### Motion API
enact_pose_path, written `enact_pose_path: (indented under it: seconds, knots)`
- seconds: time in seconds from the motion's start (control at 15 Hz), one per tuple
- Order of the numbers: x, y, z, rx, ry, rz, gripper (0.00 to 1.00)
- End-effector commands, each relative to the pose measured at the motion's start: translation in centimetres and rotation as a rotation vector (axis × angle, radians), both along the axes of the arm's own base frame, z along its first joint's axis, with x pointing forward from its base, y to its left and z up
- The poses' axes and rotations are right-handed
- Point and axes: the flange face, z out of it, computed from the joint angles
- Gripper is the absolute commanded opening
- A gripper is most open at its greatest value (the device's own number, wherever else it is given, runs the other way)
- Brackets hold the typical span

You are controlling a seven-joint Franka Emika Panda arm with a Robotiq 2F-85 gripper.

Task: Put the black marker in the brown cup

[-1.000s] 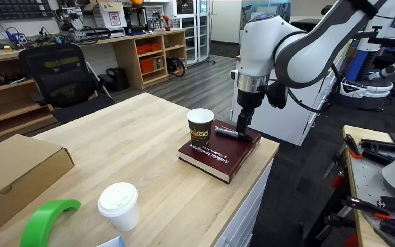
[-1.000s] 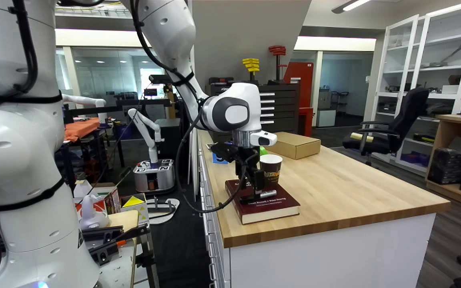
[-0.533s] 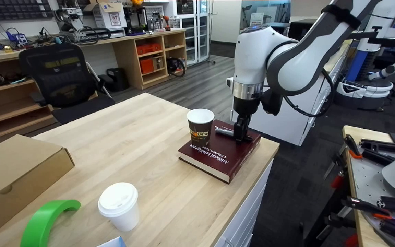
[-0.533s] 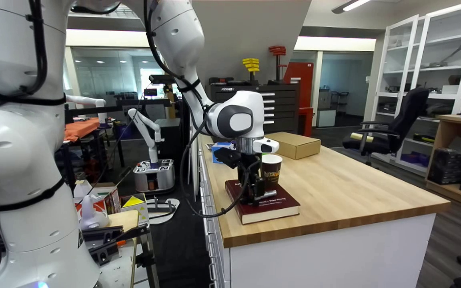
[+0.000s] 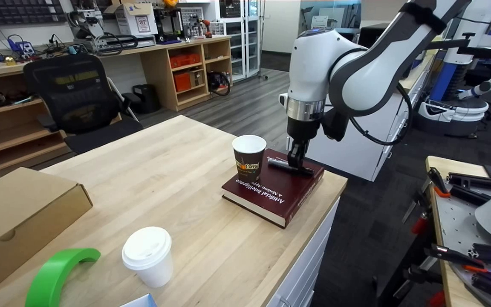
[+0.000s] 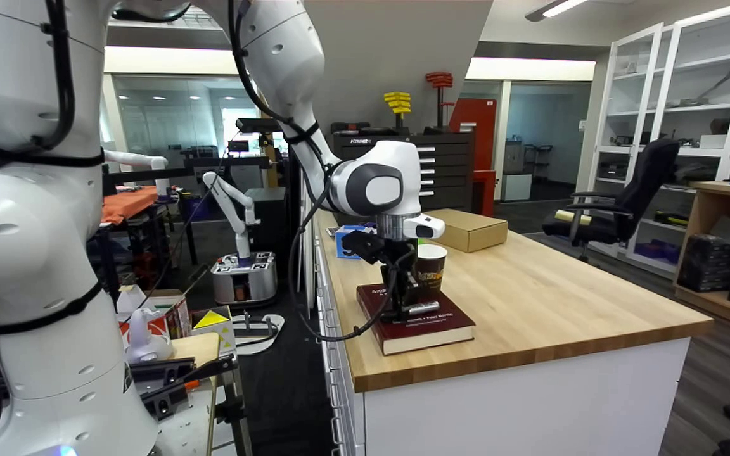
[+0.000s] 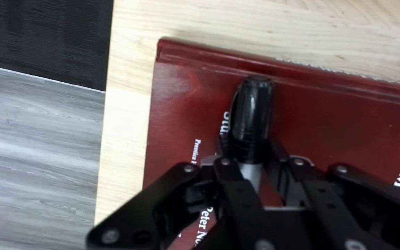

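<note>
The black marker point(image 7: 252, 114), with a glossy black cap and a grey barrel, lies along the top of a dark red book. My gripper point(image 7: 250, 151) has its fingers closed around it near where cap and barrel meet. In an exterior view, marker ends stick out on both sides of the gripper point(image 5: 295, 165); whether it is lifted off the cover I cannot tell. The brown cup point(image 5: 249, 162), upright with a white rim, stands on the book beside the gripper. Another exterior view has the brown cup point(image 6: 429, 269) just behind the fingers. The wrist view does not include it.
The book point(image 5: 267, 196) rests near a corner of the wooden table point(image 5: 194, 221). Farther along are a white lidded cup point(image 5: 148, 256), a green arch point(image 5: 56, 273), a cardboard box point(image 5: 24, 213) and a blue box point(image 6: 347, 242).
Over the last second my gripper came down onto the marker, shifted slightly toward the cup and closed from open. It has risen slightly since half a second ago. The cup stayed put.
</note>
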Motion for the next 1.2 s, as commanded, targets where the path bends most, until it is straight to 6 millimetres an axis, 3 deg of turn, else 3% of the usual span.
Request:
enact_pose_path:
  seconds: [0.0,0.53,1.13]
  knots:
    - [-0.5,-0.4,1.2,0.017,-0.017,-0.015,0.07]
    - [-0.8,-1.1,7.6,-0.013,-0.087,0.005,0.07]
    - [-1.2,1.2,15.1,-0.091,-0.010,0.176,0.07]
